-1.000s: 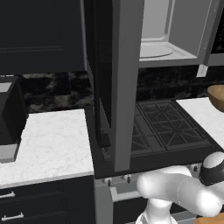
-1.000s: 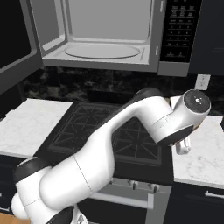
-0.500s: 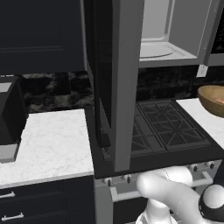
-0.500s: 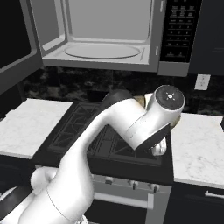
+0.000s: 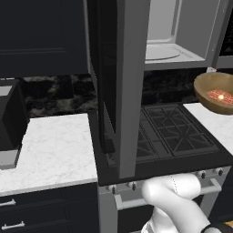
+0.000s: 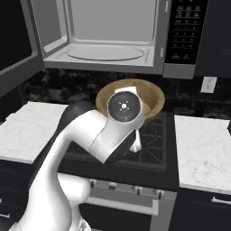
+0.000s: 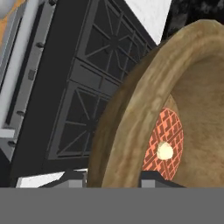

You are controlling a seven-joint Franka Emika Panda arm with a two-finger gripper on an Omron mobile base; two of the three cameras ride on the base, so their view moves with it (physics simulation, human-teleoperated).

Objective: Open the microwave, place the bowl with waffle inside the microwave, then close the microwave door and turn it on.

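Fingertips [image 7: 70, 178]: two dark tips, one on each side of the bowl's wall, clamped across the rim; the outer tip lies against the outside face, the inner one [image 7: 153, 178] inside the hollow.

Gripper [image 7: 111, 179]: closed on the rim of the bowl. In the right base view the white wrist stands in front of the bowl and hides the fingers.

Bowl [image 5: 217, 92]: tan-brown, wooden-looking, held in the air over the right side of the cooktop, tilted. It hangs below the microwave's open cavity and clear of the burner grates. In the right base view its rim [image 6: 153, 92] shows around the wrist.

Waffle [image 7: 168, 139]: orange-red grid disc with a pale dab at its middle, lying inside the bowl on its floor.

Microwave [image 6: 108, 34]: mounted above the stove, cavity open, round turntable plate bare. Its lower front edge lies just above the bowl's rim.

Microwave door [image 5: 120, 86]: swung fully outward at the left, standing edge-on in the left base view; its grey frame edge faces the camera, well left of the bowl.

Cooktop [image 5: 175, 132]: black grates, free surface beneath the bowl.

White marble counters [image 6: 200, 144]: flanking the stove on both sides.
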